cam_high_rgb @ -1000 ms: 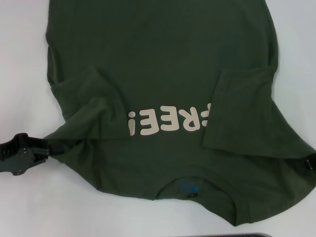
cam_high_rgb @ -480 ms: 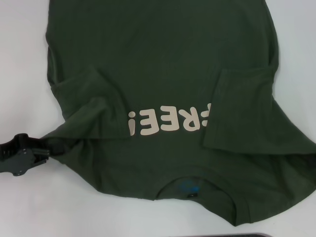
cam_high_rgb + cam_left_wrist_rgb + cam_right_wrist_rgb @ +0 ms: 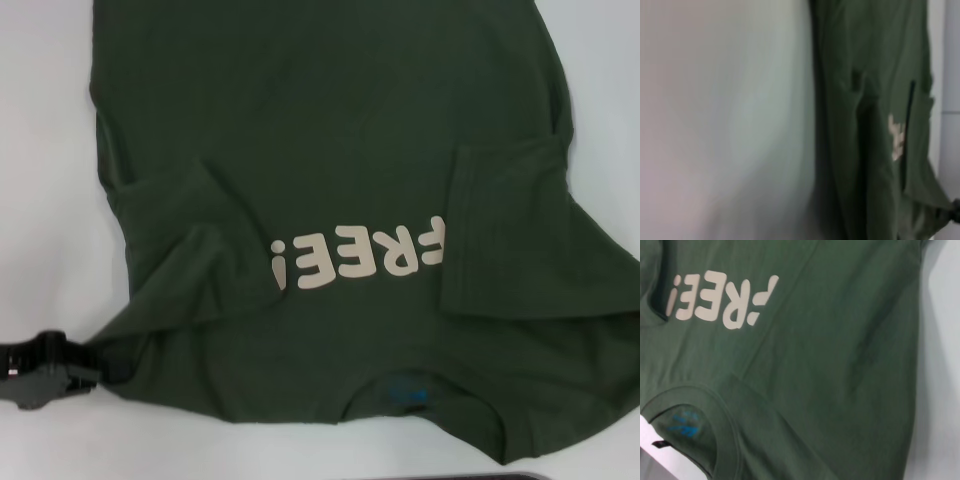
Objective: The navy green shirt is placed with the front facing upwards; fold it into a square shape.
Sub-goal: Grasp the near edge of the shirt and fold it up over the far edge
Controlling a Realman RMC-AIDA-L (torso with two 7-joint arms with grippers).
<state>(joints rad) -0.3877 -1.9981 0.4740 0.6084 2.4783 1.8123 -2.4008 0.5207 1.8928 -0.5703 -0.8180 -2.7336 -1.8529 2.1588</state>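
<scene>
Navy green shirt [image 3: 330,150] lies front up across the white tabletop [image 3: 50,180], its collar [image 3: 415,400] nearest the robot and the cream "FREE!" lettering [image 3: 355,262] reading upside down in the head view. Both short sleeves are folded in over the chest, the right one [image 3: 510,230] just beside the letter F, the left one [image 3: 185,225] lying slantwise. The left gripper [image 3: 85,368] sits at the near left shoulder, its fingers pinching the cloth at that corner. The right gripper is out of view, so I cannot tell the state of its fingers. The step in hand looks like pulling the shirt by its shoulder end toward the robot; next, that end probably needs carrying evenly toward the hem.
</scene>
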